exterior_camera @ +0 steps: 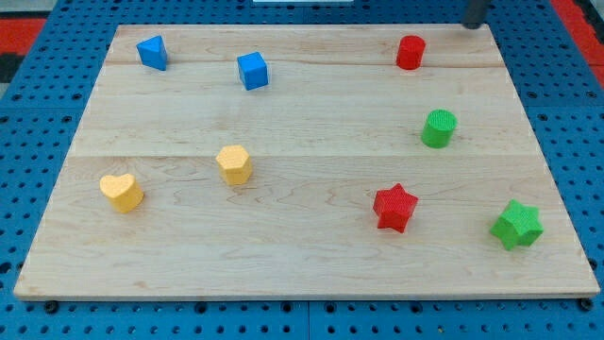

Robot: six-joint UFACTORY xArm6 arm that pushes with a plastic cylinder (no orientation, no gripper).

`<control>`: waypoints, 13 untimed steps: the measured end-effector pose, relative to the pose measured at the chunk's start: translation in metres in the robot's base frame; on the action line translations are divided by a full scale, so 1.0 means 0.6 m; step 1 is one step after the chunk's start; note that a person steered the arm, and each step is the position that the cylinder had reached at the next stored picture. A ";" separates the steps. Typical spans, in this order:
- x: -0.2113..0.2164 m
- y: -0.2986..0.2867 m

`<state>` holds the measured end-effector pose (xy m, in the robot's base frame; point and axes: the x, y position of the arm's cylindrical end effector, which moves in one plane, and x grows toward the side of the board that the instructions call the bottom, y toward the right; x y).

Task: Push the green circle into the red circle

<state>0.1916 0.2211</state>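
The green circle stands on the wooden board at the view's right, middle height. The red circle stands near the view's top, up and a little left of the green circle, with a clear gap between them. My tip shows at the view's top right edge, a dark blurred rod end just past the board's top edge, right of the red circle and above the green circle. It touches no block.
A red star and a green star lie at the lower right. A yellow hexagon and a yellow heart lie at the left. Two blue blocks sit at the top left.
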 end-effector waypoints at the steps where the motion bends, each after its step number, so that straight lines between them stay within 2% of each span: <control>1: 0.000 -0.172; 2: 0.030 -0.257; 3: 0.089 -0.185; 5: 0.097 -0.140; 7: 0.247 -0.193; 8: 0.375 -0.206; 9: 0.440 -0.151; 10: 0.452 -0.119; 11: 0.398 -0.073; 13: 0.334 -0.048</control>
<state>0.3918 0.1923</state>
